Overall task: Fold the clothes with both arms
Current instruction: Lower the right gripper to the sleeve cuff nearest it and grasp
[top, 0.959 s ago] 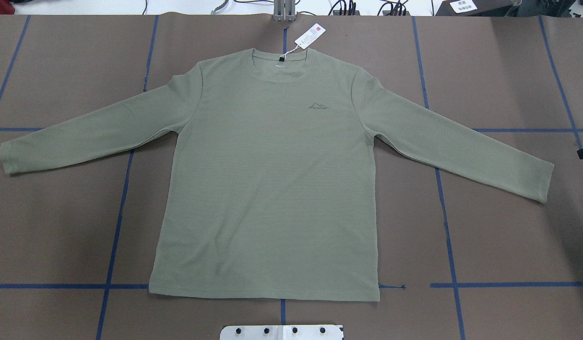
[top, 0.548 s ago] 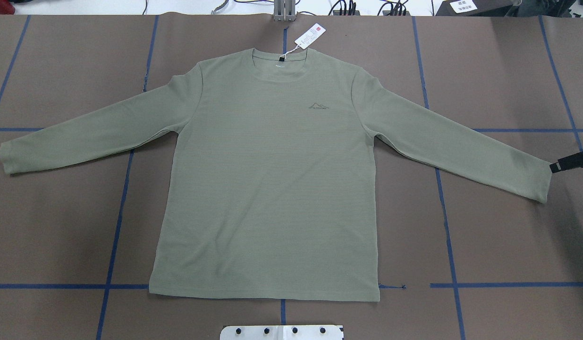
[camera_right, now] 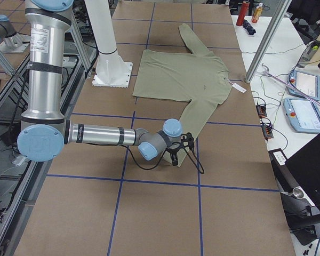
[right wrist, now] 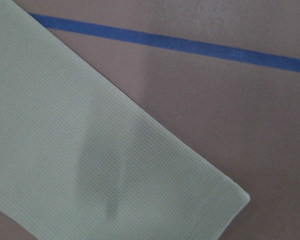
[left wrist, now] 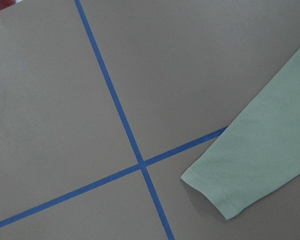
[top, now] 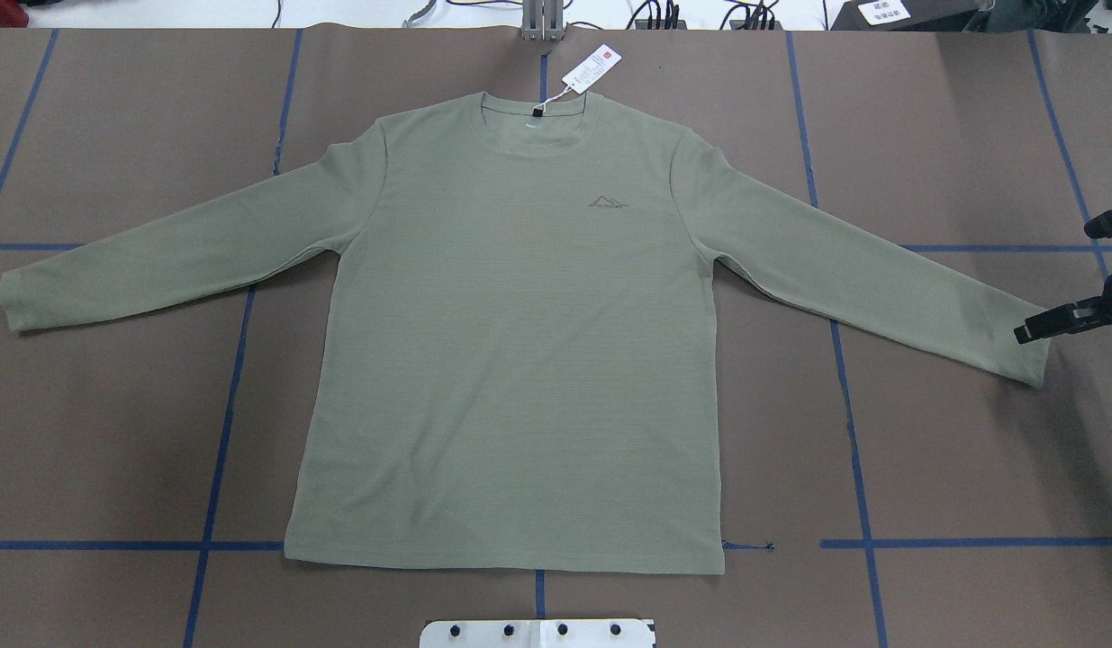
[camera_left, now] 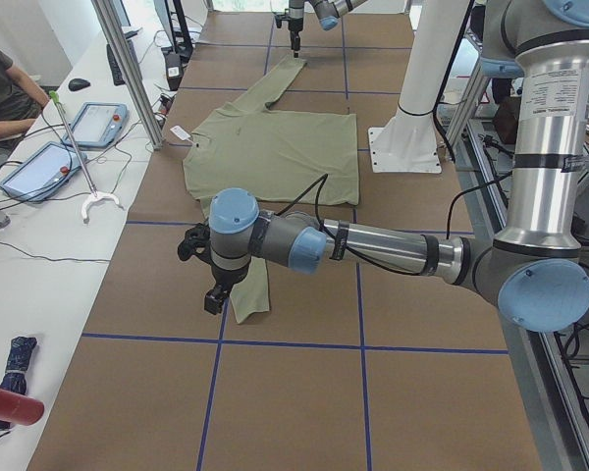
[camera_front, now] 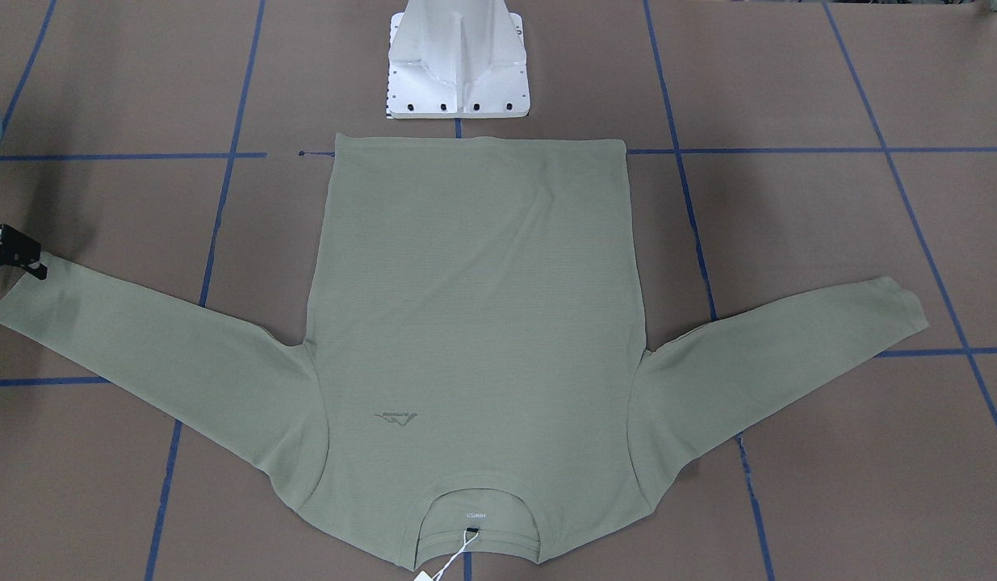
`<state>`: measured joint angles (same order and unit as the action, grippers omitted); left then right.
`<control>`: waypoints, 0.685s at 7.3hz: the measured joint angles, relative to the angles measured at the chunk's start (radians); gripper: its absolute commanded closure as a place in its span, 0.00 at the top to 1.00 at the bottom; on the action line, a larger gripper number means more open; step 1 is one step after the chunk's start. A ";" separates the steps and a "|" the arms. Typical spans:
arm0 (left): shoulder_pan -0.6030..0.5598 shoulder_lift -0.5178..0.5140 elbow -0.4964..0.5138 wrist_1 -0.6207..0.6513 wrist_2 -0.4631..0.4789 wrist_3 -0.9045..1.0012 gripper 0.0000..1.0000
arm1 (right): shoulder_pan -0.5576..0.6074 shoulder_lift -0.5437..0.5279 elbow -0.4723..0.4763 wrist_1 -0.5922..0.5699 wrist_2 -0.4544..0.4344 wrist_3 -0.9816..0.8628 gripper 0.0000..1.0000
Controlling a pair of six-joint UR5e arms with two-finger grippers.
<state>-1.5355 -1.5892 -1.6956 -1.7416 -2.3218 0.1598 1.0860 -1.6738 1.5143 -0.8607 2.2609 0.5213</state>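
Right pincer over shirt cuff, logo illegible

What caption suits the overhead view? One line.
Sage-green long-sleeved knit shirt lies flat on brown table; black right gripper at its cuff.

Cut off: right gripper, by the right edge of the overhead view and the left edge of the front view; jaw gap not resolvable. The left gripper shows only in the left side view; jaw state unclear. Print on hang tag too small to read; tag cut by the front view's bottom edge. Lettering of logo illegible. The base plate is cut by the overhead view's bottom edge.
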 measured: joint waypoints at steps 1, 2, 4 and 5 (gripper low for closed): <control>0.000 0.000 -0.001 0.000 0.000 0.000 1.00 | -0.004 0.000 -0.008 -0.002 -0.003 0.000 1.00; 0.000 0.000 -0.002 0.000 -0.001 0.000 1.00 | -0.007 0.001 -0.018 -0.004 -0.004 0.000 1.00; 0.000 0.000 -0.006 -0.001 -0.002 0.001 1.00 | -0.011 0.009 -0.038 -0.009 -0.003 0.000 1.00; 0.000 0.000 -0.006 -0.001 -0.002 0.002 1.00 | -0.014 0.017 -0.052 -0.011 -0.002 0.000 1.00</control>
<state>-1.5355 -1.5892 -1.7021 -1.7424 -2.3238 0.1614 1.0715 -1.6566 1.4618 -0.8716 2.2589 0.5215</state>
